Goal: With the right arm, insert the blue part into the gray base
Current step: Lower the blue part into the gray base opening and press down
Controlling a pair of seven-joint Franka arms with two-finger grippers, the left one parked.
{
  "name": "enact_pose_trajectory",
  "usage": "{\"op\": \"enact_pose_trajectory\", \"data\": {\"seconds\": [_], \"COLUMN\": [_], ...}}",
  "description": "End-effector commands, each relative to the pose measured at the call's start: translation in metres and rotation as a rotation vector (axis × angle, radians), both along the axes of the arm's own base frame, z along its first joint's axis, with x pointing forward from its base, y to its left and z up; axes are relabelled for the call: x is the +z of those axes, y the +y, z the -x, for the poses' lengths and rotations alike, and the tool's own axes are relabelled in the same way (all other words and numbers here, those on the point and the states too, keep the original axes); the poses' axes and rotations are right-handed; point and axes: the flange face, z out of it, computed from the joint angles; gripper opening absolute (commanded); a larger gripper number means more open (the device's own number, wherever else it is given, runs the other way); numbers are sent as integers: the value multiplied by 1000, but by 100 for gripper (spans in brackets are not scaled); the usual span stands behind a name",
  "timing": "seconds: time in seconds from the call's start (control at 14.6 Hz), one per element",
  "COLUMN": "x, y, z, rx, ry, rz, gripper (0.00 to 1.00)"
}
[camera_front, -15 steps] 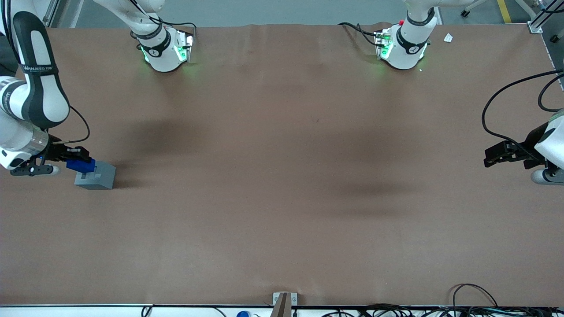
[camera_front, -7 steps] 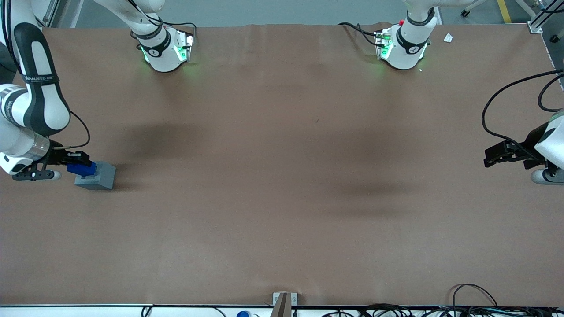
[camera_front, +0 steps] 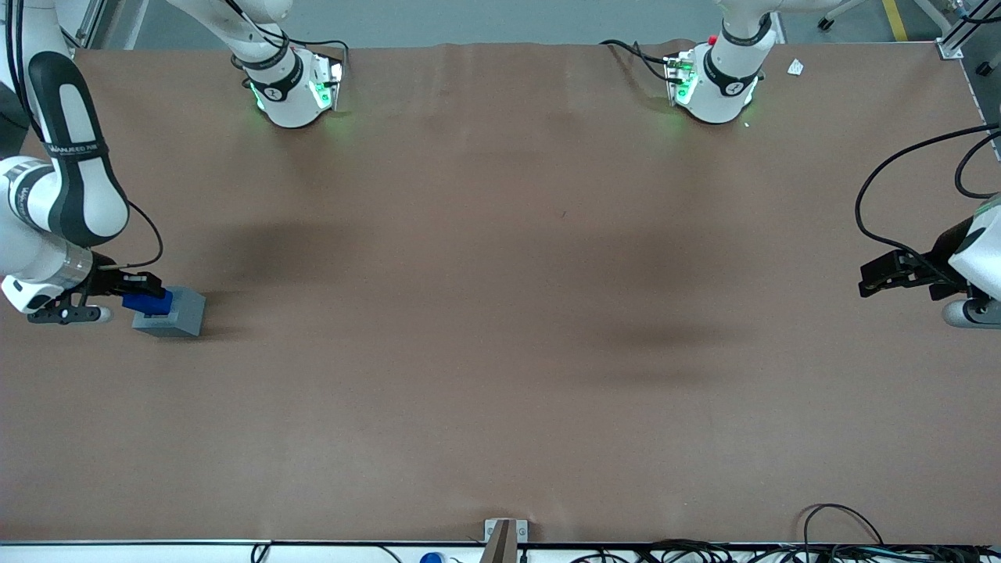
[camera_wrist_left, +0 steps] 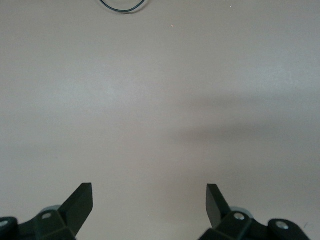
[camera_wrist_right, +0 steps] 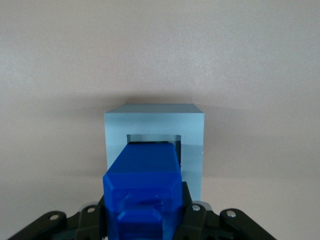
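The blue part (camera_front: 145, 303) is being gripped between the two black fingers of the gripper (camera_front: 141, 291) on the right arm (camera_front: 66, 195), which is clenched on its sides. In the right wrist view the blue part (camera_wrist_right: 145, 192) is being held with its leading end directed into the square recess of the gray base (camera_wrist_right: 192, 131), and that end is being shown at the mouth of the recess; how deep it is sitting cannot be told. The gripper (camera_wrist_right: 142, 220) is being seen only as black finger mounts on either side of the part.

The gray base (camera_front: 178, 313) is resting on the brown bench (camera_front: 500, 313), close to the edge at the working arm's end, about midway between the edge nearest the front camera and the edge where the arm pedestals are being mounted. In the front view the blue part is being held over the top of the base, touching or just above it.
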Motion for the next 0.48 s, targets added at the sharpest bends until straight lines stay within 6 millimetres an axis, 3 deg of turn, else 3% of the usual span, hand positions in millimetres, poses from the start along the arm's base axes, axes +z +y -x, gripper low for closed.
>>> {"op": "enact_pose_trajectory", "data": {"seconds": [0.0,0.41], "x": [-1,-7], "y": [-7,-8], "z": [-8,-11], "rx": [-17,-16], "ry": [-11,-7], "rz": [-9,-9], "gripper": [11,14]}}
